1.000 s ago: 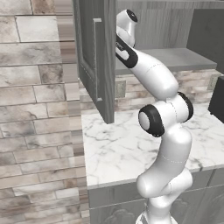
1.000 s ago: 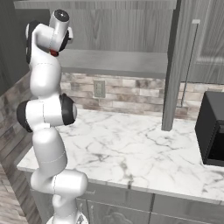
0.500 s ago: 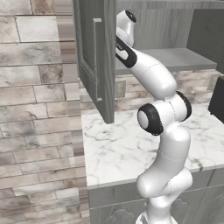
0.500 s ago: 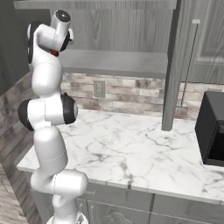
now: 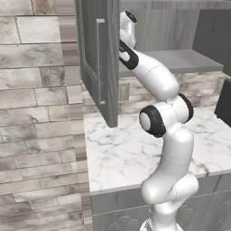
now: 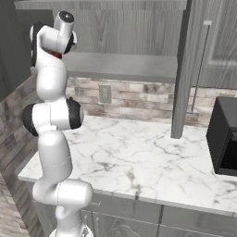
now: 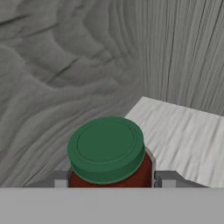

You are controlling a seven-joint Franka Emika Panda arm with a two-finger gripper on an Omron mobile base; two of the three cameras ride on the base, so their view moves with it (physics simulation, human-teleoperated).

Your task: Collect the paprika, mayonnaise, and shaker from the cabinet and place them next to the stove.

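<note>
Hand view: paprika (image 7: pixel 107 157) base cut off, fingers (image 7: pixel 162 179) flanking.

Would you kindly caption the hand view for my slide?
Fingers flank a dark-red spice jar with a green cap inside the grey wood-grain cabinet.

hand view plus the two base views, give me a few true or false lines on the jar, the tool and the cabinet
1. The paprika jar has a green cap. True.
2. The tool has a finger on each side of the jar. True.
3. The jar lies tipped over on the marble counter. False: it stands upright inside the cabinet, on grey wood grain.
4. The cabinet door is closed. False: it is swung open, and the arm reaches up past it.
5. A wall outlet sits in the stone backsplash above the counter. True.
</note>
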